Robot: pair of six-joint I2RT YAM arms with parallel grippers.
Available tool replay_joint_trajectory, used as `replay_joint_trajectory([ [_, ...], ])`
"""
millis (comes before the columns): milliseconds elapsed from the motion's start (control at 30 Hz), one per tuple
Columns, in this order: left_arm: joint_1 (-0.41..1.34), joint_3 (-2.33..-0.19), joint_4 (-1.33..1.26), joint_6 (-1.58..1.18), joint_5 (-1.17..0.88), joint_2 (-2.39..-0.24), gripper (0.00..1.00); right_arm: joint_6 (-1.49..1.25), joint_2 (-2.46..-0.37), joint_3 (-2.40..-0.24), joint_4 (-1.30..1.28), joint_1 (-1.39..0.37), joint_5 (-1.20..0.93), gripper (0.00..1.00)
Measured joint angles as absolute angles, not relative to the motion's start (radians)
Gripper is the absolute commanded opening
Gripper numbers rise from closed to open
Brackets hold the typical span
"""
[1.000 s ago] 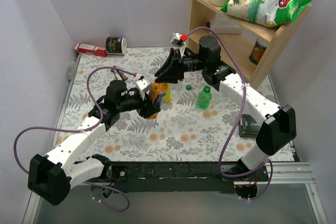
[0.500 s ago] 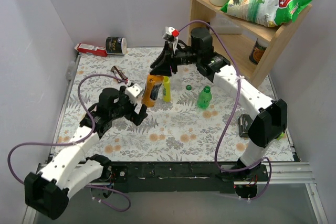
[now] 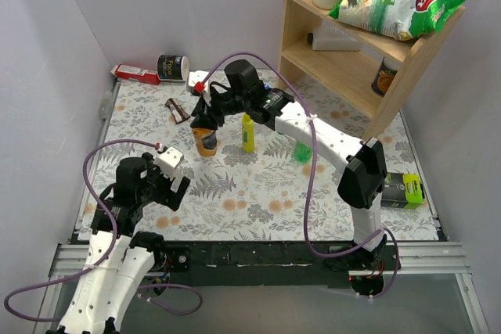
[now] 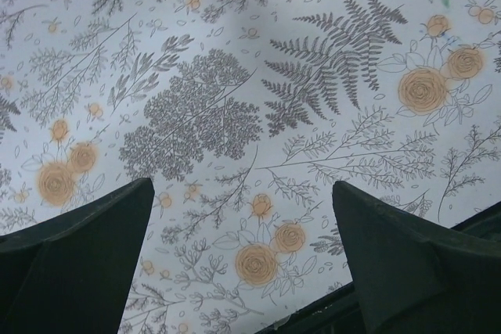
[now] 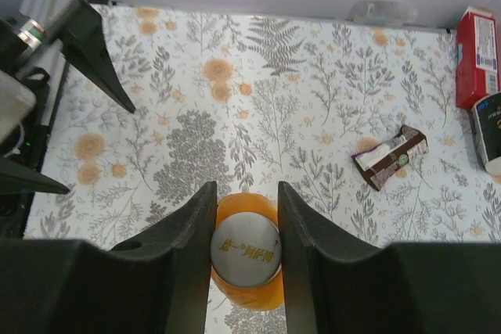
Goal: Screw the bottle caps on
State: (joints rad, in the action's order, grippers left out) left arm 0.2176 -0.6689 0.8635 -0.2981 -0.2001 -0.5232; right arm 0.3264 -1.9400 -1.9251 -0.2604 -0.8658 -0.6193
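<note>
Beside the yellow bottle (image 3: 248, 132) on the floral mat (image 3: 258, 185), the right gripper (image 5: 245, 201) grasps the orange bottle (image 5: 246, 254), seemingly standing it down capped, and must next let go without tipping it, while the left gripper (image 4: 243, 193) gapes empty.

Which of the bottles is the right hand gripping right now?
The orange bottle: the right hand is closed around it. The slim yellow bottle beside it and the green bottle farther right are untouched.
</note>
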Motion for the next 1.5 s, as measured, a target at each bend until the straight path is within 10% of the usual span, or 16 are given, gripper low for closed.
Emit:
replay_joint_trajectory([
  [900,0.008,-0.714,0.950,-0.237,-0.308,-0.503,0.98,0.447,-2.074,-1.969,-0.287,-0.889,-0.460,0.05],
  [1500,0.008,-0.714,0.969,-0.219,-0.331,-0.515,0.98,0.425,-2.084,-1.934,-0.252,-0.888,-0.454,0.38],
])
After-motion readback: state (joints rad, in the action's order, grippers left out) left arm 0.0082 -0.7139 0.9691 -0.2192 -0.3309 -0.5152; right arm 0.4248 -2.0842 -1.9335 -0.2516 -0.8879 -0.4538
